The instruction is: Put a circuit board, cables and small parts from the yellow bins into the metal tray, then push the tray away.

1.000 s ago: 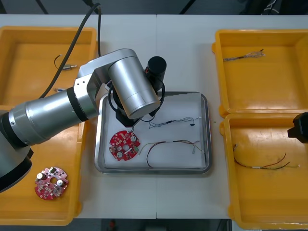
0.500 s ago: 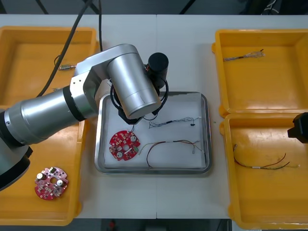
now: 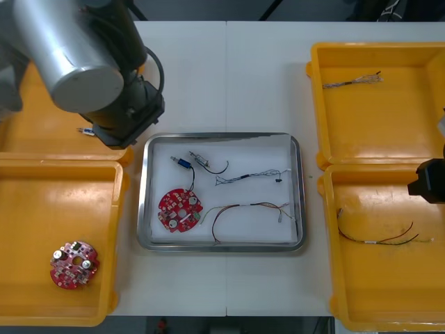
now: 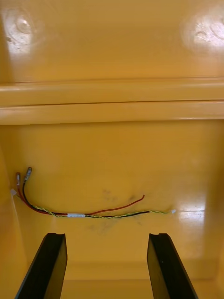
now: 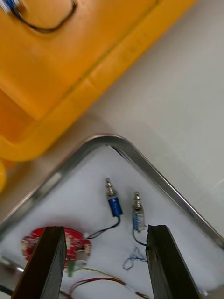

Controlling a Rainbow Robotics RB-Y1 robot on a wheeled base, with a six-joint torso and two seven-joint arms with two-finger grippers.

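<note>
Two yellow bins stand at the left of the bench (image 3: 264, 76). The near left yellow bin (image 3: 28, 209) holds a spare red circuit board (image 3: 74, 264). The left tool (image 5: 105, 229) hangs over the far left yellow bin (image 3: 28, 142), just off the far left corner of the metal tray (image 3: 221, 247). Its fingers are apart with nothing between them.

Just beyond its fingertips, inside that corner, two small metal parts (image 5: 125, 210) with blue bodies and thin black leads lie side by side. Toward the tray's near side sits the tray's circuit board (image 3: 180, 210). To the right of it lie a twisted blue and white cable (image 3: 250, 175) and, nearer the robot, a cable with red strands (image 3: 250, 210).

With a board, cables and parts all inside, the tray looks stocked, so the push is probably what remains. The tray's long axis runs across the bench, and it lies to the right of the left tool and nearer the robot. The right tool would likely have to drop to the near rim and shove along the short axis.

The far right yellow bin (image 3: 375, 125) holds one twisted cable (image 3: 352, 81). Over the near right yellow bin (image 3: 375, 292) hovers the right tool (image 4: 107, 236), fingers apart and empty. A red and yellow cable (image 4: 93, 212) lies just past its fingertips. This tool stands farther from the tray than the left one.
</note>
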